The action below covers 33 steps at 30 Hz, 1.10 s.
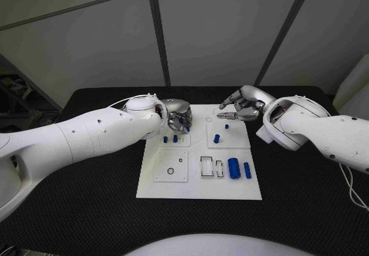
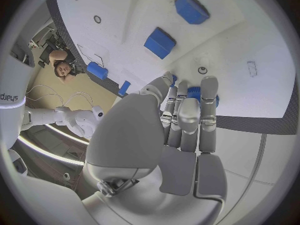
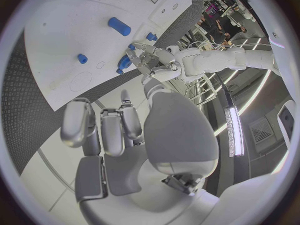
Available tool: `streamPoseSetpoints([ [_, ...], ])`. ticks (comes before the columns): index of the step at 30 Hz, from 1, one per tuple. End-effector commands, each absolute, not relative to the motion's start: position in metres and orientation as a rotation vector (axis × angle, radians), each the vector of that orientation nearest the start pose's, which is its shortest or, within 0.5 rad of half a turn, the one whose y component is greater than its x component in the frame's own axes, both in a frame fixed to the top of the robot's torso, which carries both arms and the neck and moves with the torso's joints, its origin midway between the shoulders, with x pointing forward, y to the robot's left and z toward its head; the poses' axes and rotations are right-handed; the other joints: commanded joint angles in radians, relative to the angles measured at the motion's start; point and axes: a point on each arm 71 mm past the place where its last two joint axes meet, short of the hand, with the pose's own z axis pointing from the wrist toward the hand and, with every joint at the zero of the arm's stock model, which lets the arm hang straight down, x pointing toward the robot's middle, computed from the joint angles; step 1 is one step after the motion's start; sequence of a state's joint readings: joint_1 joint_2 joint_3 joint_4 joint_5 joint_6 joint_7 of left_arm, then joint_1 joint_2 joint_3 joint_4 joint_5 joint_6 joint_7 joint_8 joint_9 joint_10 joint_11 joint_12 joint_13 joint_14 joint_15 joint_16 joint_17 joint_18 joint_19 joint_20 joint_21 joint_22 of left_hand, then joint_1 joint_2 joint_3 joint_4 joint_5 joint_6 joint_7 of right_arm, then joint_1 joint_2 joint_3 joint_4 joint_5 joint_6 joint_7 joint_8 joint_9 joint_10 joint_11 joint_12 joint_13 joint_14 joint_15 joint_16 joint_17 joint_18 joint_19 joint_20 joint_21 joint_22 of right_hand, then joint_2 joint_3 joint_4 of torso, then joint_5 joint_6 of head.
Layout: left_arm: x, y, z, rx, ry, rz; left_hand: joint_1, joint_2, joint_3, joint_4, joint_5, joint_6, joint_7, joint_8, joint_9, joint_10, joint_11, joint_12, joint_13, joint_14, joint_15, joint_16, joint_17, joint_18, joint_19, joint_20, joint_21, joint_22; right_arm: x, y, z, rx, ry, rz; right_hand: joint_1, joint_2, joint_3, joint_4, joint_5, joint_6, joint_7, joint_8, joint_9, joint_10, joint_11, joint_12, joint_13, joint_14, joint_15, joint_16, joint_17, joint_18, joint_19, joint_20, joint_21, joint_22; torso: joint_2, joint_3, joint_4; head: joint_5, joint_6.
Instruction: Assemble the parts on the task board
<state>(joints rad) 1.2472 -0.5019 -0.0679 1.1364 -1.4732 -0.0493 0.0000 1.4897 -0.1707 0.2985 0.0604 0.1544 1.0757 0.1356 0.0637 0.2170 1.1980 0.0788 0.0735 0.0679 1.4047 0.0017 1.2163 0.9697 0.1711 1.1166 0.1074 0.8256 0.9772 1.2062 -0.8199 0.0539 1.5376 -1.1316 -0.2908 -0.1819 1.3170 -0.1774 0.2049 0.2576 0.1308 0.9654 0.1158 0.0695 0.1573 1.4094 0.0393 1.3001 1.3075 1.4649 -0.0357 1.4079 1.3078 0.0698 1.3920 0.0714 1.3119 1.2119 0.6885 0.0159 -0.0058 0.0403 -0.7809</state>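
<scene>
1. Nearest the robot, the flat white rectangular task board [image 1: 198,189] lies in the middle of the black textured table [image 1: 307,202].
2. On the board's near half, at about 4 o'clock from its middle, two blue plastic cylinders lie side by side: a thicker one [image 1: 233,167] and a thinner one [image 1: 247,170]. Just beside them, toward 9 o'clock, are narrow rectangular slots [image 1: 207,166], and further that way a square inset plate with a small black ring [image 1: 170,171].
3. Further off, two short blue pegs [image 1: 170,139] stand at the board's 10 o'clock side, and a blue peg [image 1: 217,138] stands on the square plate at 1 o'clock, with a smaller blue piece [image 1: 227,127] beyond it.
4. The left robot hand [image 1: 177,115] is over the board's far corner at 11 o'clock, its fingers curled down onto a blue part [image 2: 195,92]; whether it grips it, I cannot tell.
5. The right robot hand [image 1: 242,105] hovers at the far edge at 1 o'clock, fingers loosely spread, holding nothing.
</scene>
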Motion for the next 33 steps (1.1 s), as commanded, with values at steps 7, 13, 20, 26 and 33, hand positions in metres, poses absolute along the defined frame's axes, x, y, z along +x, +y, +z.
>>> streamPoseSetpoints([
  [7, 0.543, 0.123, -0.210, 0.397, 1.885, -0.623, -0.003, 0.017, 0.020, -0.003, 0.003, 0.018, -0.001, 0.008, -0.005, 0.020, -0.003, 0.011, -0.002, 0.010, -0.003, 0.020, 0.011, -0.007, 0.015, 0.000, 0.034, 0.026, 0.498, -0.189, -0.152, 0.200, 1.724, 0.809, 0.002, 0.006, 0.004, 0.005, 0.007, 0.010, 0.000, -0.002, 0.002, 0.000, -0.006, 0.004, 0.032, 0.049, -0.005, -0.002, 0.016, 0.006, 0.001, -0.001, -0.002, 0.002, -0.001, 0.0006, 0.0005, -0.001, -0.003],
  [13, 0.542, 0.121, -0.211, 0.406, 1.892, -0.632, -0.006, 0.030, 0.036, -0.011, 0.003, 0.043, -0.008, 0.014, -0.010, 0.046, -0.012, 0.022, 0.001, 0.020, -0.010, 0.040, 0.025, -0.012, 0.028, -0.005, 0.070, 0.059, 0.498, -0.189, -0.152, 0.199, 1.724, 0.809, 0.002, 0.006, 0.004, 0.006, 0.007, 0.010, 0.000, -0.002, 0.002, 0.001, -0.006, 0.005, 0.033, 0.049, -0.005, -0.002, 0.016, 0.006, 0.001, -0.001, -0.002, 0.002, -0.002, 0.0008, 0.0002, -0.002, -0.003],
  [20, 0.541, 0.123, -0.211, 0.403, 1.877, -0.642, 0.002, 0.054, 0.061, -0.027, -0.014, 0.076, -0.013, 0.024, -0.010, 0.072, -0.021, 0.031, 0.003, 0.028, -0.018, 0.052, 0.031, -0.017, 0.043, -0.012, 0.105, 0.088, 0.498, -0.189, -0.152, 0.199, 1.723, 0.809, 0.002, 0.006, 0.004, 0.006, 0.007, 0.010, 0.000, -0.002, 0.002, 0.001, -0.006, 0.005, 0.033, 0.049, -0.005, -0.002, 0.016, 0.006, 0.001, -0.001, -0.002, 0.002, -0.001, -0.0001, 0.0008, -0.003, -0.001],
  [26, 0.541, 0.128, -0.208, 0.366, 1.838, -0.660, 0.001, 0.054, 0.072, -0.038, -0.011, 0.072, -0.010, 0.017, -0.016, 0.068, -0.020, 0.026, 0.001, 0.033, -0.018, 0.057, 0.034, -0.022, 0.057, -0.014, 0.131, 0.110, 0.498, -0.190, -0.152, 0.199, 1.723, 0.809, 0.002, 0.006, 0.004, 0.006, 0.007, 0.010, 0.000, -0.002, 0.002, 0.001, -0.006, 0.005, 0.033, 0.049, -0.005, -0.002, 0.016, 0.006, 0.001, -0.001, -0.002, 0.002, -0.001, -0.0006, 0.0018, -0.004, 0.003],
  [33, 0.541, 0.132, -0.198, 0.320, 1.798, -0.694, -0.001, 0.052, 0.077, -0.042, -0.009, 0.069, -0.008, 0.013, -0.018, 0.064, -0.018, 0.022, -0.001, 0.035, -0.017, 0.059, 0.034, -0.023, 0.060, -0.014, 0.136, 0.115, 0.498, -0.190, -0.152, 0.200, 1.722, 0.809, 0.002, 0.006, 0.004, 0.006, 0.007, 0.010, 0.000, -0.002, 0.002, 0.001, -0.006, 0.005, 0.033, 0.049, -0.005, -0.002, 0.016, 0.006, 0.001, -0.001, -0.002, 0.002, -0.002, -0.0007, 0.0018, -0.002, 0.008],
])
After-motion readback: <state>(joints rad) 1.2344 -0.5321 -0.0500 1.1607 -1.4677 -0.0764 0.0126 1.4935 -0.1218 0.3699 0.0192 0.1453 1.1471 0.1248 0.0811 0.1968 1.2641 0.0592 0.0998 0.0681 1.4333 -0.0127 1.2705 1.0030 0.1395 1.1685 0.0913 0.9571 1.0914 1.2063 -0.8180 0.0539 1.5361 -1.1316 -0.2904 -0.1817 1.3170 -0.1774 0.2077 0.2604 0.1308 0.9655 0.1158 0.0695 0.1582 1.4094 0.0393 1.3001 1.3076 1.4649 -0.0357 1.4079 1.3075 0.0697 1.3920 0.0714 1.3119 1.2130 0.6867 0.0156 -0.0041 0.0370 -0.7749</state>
